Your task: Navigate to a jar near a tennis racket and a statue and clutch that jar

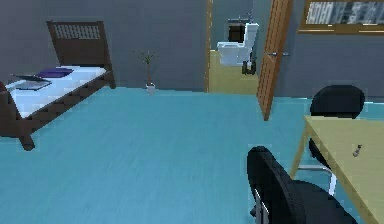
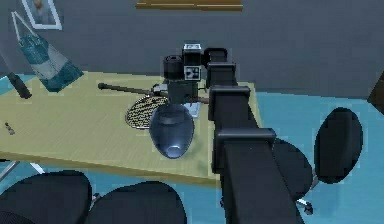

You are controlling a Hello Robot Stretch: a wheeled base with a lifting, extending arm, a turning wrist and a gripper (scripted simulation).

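Grasp step: your gripper at jar by racket; can't tell if holding. Next: lift straight, check.

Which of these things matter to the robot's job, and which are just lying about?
Job: jar, tennis racket, small figurine (likely the statue), gripper.
Lying about: bed, toilet, potted plant, black chairs.

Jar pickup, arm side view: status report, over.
Tool by jar; hold cannot be told. Jar stands on table. Tennis racket lies right beside it, possibly in the way.
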